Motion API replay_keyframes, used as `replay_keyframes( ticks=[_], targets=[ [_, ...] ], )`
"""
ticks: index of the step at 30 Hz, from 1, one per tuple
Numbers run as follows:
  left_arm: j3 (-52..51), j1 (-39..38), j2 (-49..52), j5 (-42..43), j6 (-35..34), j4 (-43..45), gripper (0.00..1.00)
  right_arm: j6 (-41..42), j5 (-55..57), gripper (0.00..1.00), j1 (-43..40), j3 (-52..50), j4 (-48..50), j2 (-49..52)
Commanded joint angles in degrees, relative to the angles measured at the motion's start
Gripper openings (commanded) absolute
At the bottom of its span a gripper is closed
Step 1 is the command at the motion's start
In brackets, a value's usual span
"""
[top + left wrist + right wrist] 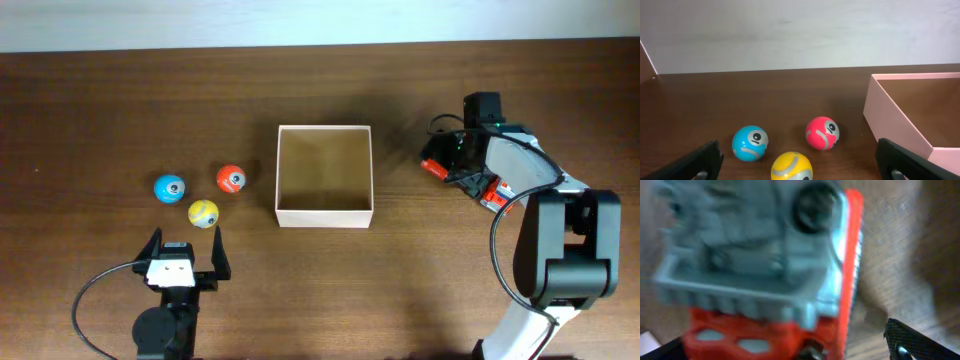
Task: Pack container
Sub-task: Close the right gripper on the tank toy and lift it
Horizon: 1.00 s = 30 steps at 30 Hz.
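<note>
The container (325, 214) sits open-topped at the middle of the table, empty as far as the overhead view shows. The right gripper (458, 168) is the nearer one. It hangs low over a red and grey toy truck (765, 255), with its jaws spread on either side and not clamped. From there the container lies to the robot's left, near but apart. The left gripper (185, 250) is open too, just in front of the yellow ball (203, 212).
</note>
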Motion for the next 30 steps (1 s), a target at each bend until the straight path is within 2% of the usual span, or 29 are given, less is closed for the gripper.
replay_keyframes(
  ticks=[1,5,8,21,30],
  targets=[
    [-0.2,0.3,-0.5,-0.2,1.1,-0.1,0.99,-5.4,0.5,1.00,-0.3,0.4,1.2,0.2],
    [-0.2,0.3,-0.5,-0.2,1.1,-0.1,0.99,-11.8,0.5,0.99,-0.3,0.4,2.7,0.2],
    [-0.2,0.3,-0.5,-0.2,1.1,-0.1,0.99,-16.3,0.7,0.96,-0.3,0.4,2.7,0.2],
    [-0.2,0.3,-0.5,-0.2,1.1,-0.1,0.99,-16.9,8.2,0.92,-0.3,0.4,-0.3,0.2],
    [-0.2,0.3,-0.5,-0.2,1.1,-0.1,0.99,-23.2,13.1,0.94,-0.3,0.4,1.3,0.2]
  ],
)
